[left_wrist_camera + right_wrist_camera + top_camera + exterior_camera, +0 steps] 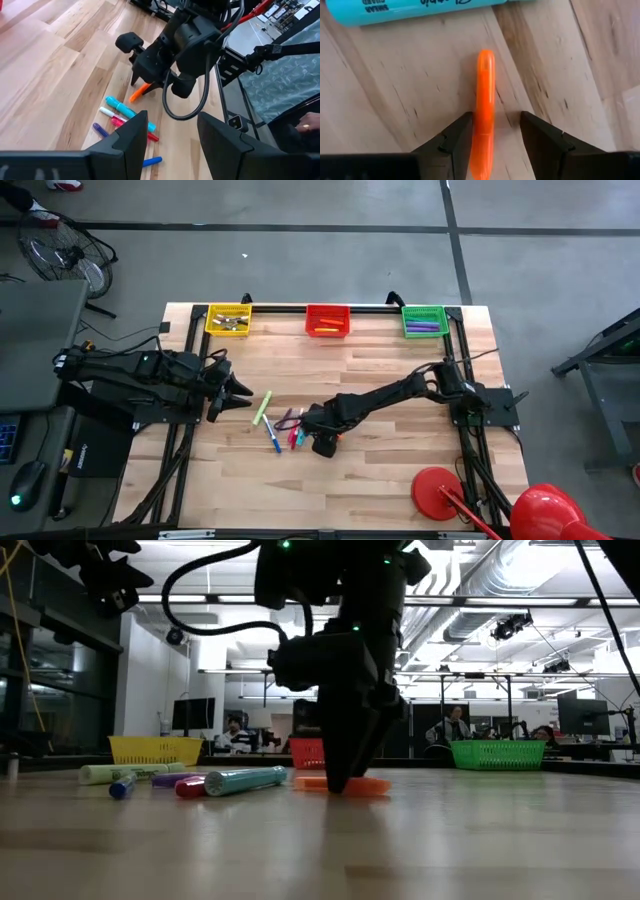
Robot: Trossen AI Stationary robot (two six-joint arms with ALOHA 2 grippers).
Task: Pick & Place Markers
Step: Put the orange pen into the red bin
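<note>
A pale wooden plank table (400, 470) is seen from above, with two dark robot arms reaching in from either side. The right gripper (492, 137) is lowered to the tabletop near the middle of the table, its two dark fingers (455, 142) set to either side of a slim orange marker (484, 110) that lies flat on the wood. One finger is seen touching the marker's side, while a narrow gap is left at the other, so the marker is straddled but not clearly clamped. Just beside it lies a thick teal marker (245, 780). Further markers are scattered close by towards the left arm: a pale green marker (262, 408), a blue marker (272, 438), a purple marker (172, 780) and a pink marker (117, 120).

The left gripper (170, 137) is held above the table on the left side, well apart from the markers, with its fingers partly open and nothing between them.

Along the far edge of the table three square mesh baskets are lined up: a yellow basket (228, 319), a red basket (327, 320) and a green basket (424, 321), each with markers already inside.
</note>
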